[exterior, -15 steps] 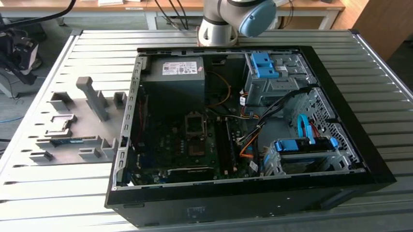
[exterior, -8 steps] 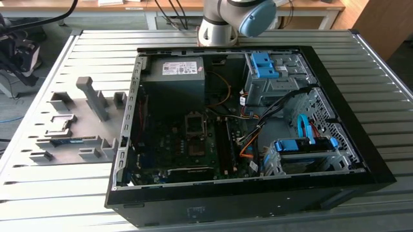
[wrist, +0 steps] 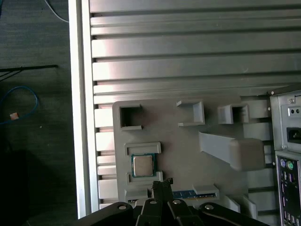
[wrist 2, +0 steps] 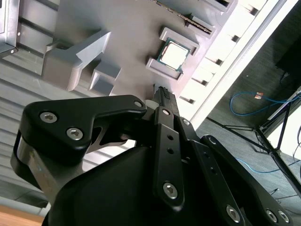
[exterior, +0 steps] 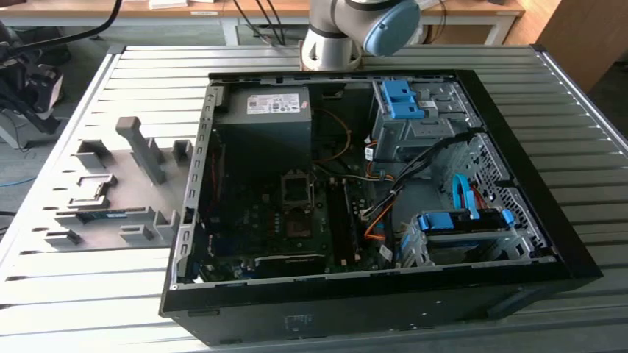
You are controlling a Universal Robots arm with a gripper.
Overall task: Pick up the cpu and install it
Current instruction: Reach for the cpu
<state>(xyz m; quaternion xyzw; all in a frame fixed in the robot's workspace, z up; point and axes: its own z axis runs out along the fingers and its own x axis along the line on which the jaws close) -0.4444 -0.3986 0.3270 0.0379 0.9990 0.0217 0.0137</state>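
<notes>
1. The gripper [wrist 2: 163, 96] hangs over a grey holder tray [wrist: 188, 165]; in both wrist views its jaws look drawn together, tip against tip, with nothing held between them.
2. The cpu [wrist: 142, 165] lies just beyond the jaw tips and a little to one side of them; it is apart from them, not touched.
3. The cpu is a small thin square; its face is dull silver-grey metal, and a narrow green edge shows around the plate; it is narrower than the gripper's black body.
4. It lies flat in a shallow seat of the tray; low grey bracket walls stand on two opposite sides of it.
5. A long blue-green memory stick [wrist: 190, 193] lies in the tray close by the jaw tips, on the side away from the cpu.
6. A thick grey post [wrist: 233, 151] rises from the tray, farther from the jaws than the cpu is.
7. In the exterior view the tray sits on a slatted metal table [exterior: 393, 62], to the exterior view's left of an open computer case [exterior: 343, 305]; a grey metal socket frame [exterior: 297, 188] sits on the board inside the case, well apart from the tray.
</notes>
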